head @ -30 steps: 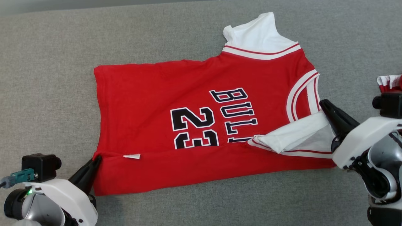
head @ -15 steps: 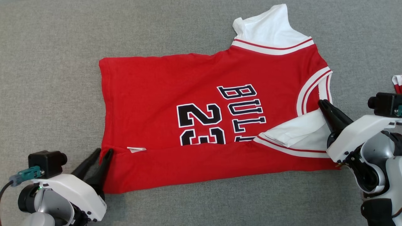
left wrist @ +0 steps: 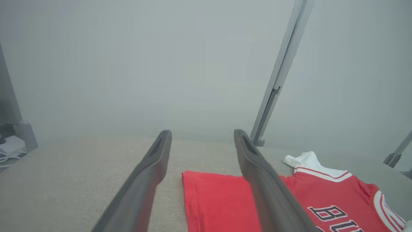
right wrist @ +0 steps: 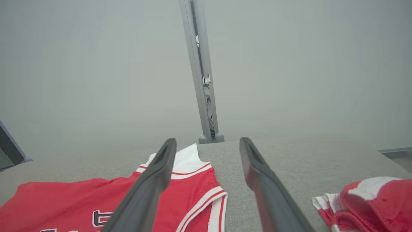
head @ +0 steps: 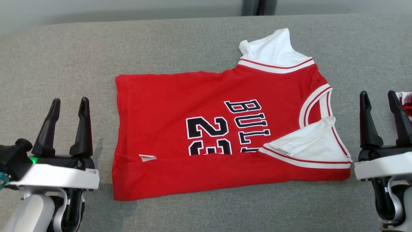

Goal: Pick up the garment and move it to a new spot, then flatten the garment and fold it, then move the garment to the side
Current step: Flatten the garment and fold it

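Observation:
A red basketball jersey, the garment [head: 199, 109] [left wrist: 219, 196] [right wrist: 80, 199], lies flat on the grey cloth surface [head: 161, 42]. It has white sleeves and black "BULLS 23" lettering, and its near long edge is folded up over the body. My left gripper [head: 68, 103] [left wrist: 202, 137] stands open to the left of the hem, apart from the cloth, nothing between its fingers. On the other side, past the collar end, my right gripper [head: 377, 96] [right wrist: 207, 143] is open too and holds nothing.
A second red and white piece of clothing [head: 406, 103] [right wrist: 363, 199] lies bunched at the far right, just beyond my right gripper. A grey metal post [right wrist: 201, 80] [left wrist: 276, 87] rises at the surface's back edge. Bare grey cloth stretches to the left.
Both grippers let go of the garment's folded near edge, opened wide and drew back to either side, fingers now pointing away. The camera tilted, so the back edge shows.

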Robot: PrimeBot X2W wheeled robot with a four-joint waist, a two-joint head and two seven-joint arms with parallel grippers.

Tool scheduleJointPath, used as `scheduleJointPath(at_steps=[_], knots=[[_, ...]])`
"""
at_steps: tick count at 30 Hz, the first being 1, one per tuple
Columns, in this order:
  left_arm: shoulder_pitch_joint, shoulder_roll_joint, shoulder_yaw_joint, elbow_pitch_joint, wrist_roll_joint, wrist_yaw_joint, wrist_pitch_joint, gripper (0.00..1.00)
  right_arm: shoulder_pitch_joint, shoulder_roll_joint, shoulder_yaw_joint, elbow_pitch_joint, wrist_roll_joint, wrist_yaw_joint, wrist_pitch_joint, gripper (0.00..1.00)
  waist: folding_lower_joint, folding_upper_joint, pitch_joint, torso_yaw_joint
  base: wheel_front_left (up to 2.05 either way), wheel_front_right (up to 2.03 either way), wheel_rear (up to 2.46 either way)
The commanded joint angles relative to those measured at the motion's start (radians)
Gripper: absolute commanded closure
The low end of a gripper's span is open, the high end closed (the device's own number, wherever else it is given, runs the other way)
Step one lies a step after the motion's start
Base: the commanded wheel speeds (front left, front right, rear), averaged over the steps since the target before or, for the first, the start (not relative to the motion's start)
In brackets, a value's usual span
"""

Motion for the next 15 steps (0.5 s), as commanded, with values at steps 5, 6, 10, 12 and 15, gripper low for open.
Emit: scheduleJointPath(at_steps=[5, 6, 10, 12, 15], knots=[[-0.034, -0.051, 0.066, 0.02, 0.142, -0.036, -0.015, 0.0, 0.036, 0.011, 0.023, -0.029, -0.079, 0.0, -0.114, 0.0, 0.0, -0.0001, -0.033, -0.002, 0.0, 0.0, 0.0], [-0.023, -0.058, 0.079, 0.025, 0.164, -0.047, -0.015, 0.0, 0.043, 0.013, 0.029, -0.03, -0.088, 0.0, -0.123, 0.0, 0.0, -0.0001, -0.037, -0.003, 0.0, 0.0, 0.0], [0.012, -0.083, 0.121, 0.068, 0.234, -0.088, -0.016, 0.0, 0.066, 0.021, 0.04, -0.017, -0.114, 0.0, -0.141, 0.0, 0.0, -0.0001, -0.048, -0.007, 0.0, 0.0, 0.0], [0.024, -0.096, 0.133, 0.088, 0.255, -0.106, -0.016, 0.0, 0.077, 0.024, 0.039, -0.001, -0.121, 0.0, -0.14, 0.0, 0.0, -0.0001, -0.053, -0.008, 0.0, 0.0, 0.0], [0.032, -0.112, 0.145, 0.111, 0.279, -0.125, -0.016, 0.0, 0.081, 0.03, 0.033, 0.013, -0.12, 0.0, -0.14, 0.0, 0.0, -0.0001, -0.057, -0.009, 0.0, 0.0, 0.0]])
